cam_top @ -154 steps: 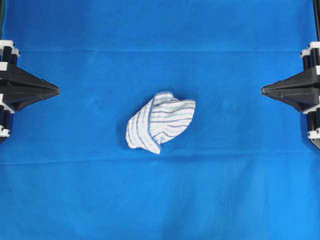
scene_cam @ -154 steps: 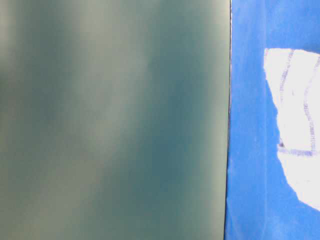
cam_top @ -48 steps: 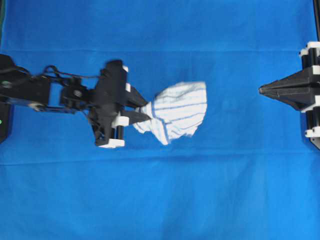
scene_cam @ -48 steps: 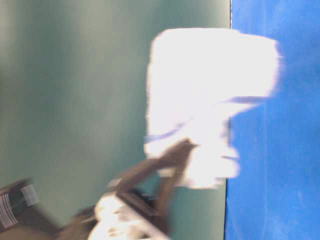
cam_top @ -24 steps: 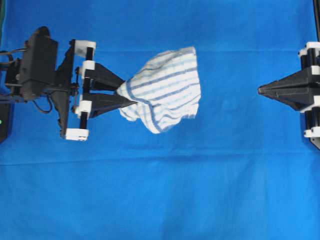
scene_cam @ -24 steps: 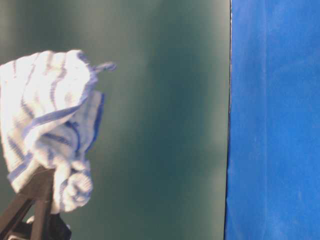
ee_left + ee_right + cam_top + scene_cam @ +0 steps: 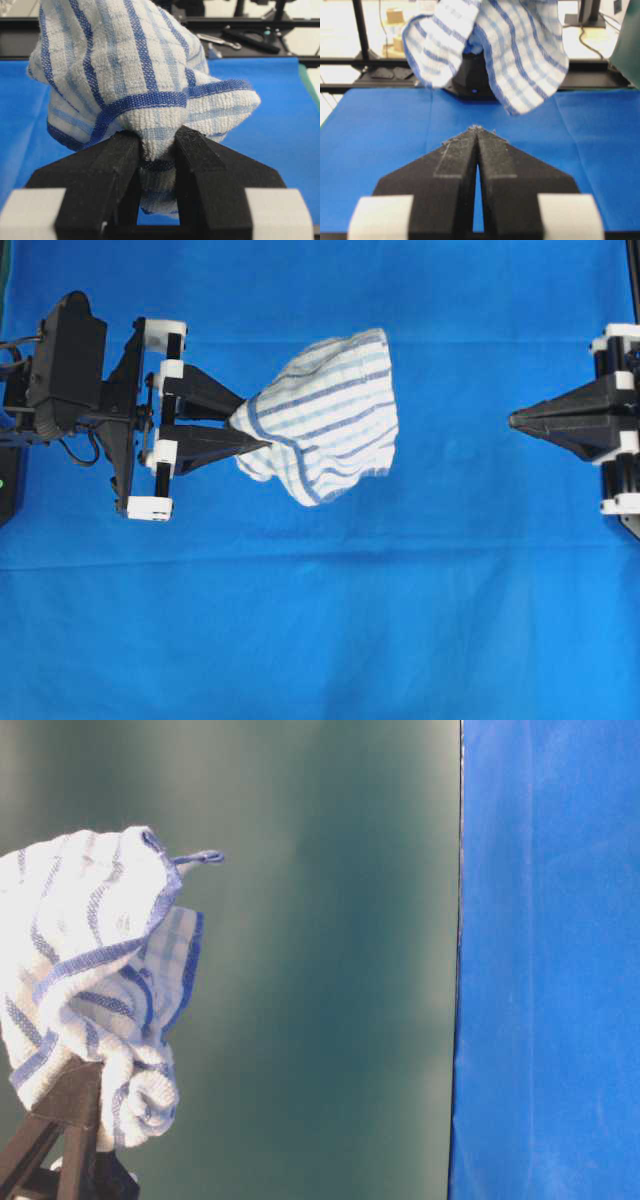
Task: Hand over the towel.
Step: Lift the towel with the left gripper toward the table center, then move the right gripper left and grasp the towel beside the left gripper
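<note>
The towel (image 7: pixel 325 415), white with blue and grey stripes, hangs in the air off the blue sheet, pinched at its left corner by my left gripper (image 7: pixel 245 423). In the left wrist view the black fingers (image 7: pixel 200 160) squeeze a fold of the towel (image 7: pixel 135 65), which bulges out above them. From table level the towel (image 7: pixel 90 970) droops over the finger at the lower left. My right gripper (image 7: pixel 515 421) rests at the right edge, shut and empty, its tips pointing at the towel (image 7: pixel 495 45) across a gap. Its closed tips (image 7: pixel 476 131) meet in a point.
A big plain blue sheet (image 7: pixel 330 620) covers the table. Beyond the sheet's far edge, black frame bars and tools (image 7: pixel 240 37) show in the left wrist view. The left arm's base (image 7: pixel 470 75) stands behind the towel in the right wrist view.
My left gripper has lifted the towel off the sheet and drawn back to the left over the last second; since half a second ago it has barely shifted. The right gripper has edged slightly left.
</note>
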Motion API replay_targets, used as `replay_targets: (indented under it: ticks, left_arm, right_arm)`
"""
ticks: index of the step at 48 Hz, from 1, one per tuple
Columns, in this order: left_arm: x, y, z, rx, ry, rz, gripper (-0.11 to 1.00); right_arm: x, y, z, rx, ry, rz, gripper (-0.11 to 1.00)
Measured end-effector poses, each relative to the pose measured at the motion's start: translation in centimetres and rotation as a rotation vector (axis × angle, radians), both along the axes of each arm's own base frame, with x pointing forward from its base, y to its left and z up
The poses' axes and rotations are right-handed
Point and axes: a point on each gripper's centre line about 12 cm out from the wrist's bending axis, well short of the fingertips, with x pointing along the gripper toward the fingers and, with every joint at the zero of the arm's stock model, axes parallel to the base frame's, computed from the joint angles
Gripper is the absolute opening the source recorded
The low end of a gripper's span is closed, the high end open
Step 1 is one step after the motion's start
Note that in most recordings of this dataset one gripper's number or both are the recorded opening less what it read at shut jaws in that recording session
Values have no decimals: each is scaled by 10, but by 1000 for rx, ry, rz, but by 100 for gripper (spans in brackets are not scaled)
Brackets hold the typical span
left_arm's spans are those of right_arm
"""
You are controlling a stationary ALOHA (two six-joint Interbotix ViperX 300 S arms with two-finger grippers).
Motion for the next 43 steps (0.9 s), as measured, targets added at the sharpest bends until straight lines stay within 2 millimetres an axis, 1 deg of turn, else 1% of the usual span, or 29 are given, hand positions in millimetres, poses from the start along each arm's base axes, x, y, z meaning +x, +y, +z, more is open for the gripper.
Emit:
replay_targets:
  ticks: [4,6,14,17,19,27,43]
  left_arm:
    - [0,0,0,0,-2,0,12]
    - [0,0,-1,1,1,0,12]
    - [0,0,-1,0,2,0,12]
    - [0,0,-1,0,2,0,12]
    - [0,0,-1,0,2,0,12]
    - [0,0,-1,0,2,0,12]
    - [0,0,-2,0,3,0,12]
  right_arm:
    - [7,0,1,0,6,0,2]
    - [10,0,1,0,9,1,7]
    - [32,0,9,12,-16,2,55]
    - [43,-1,12,17,-29,2,68]
    - [51,-1,13,18,-32,2,72]
    - [87,-1,15,18,-26,2,73]
    - [141,0,19,31,-33,7,72]
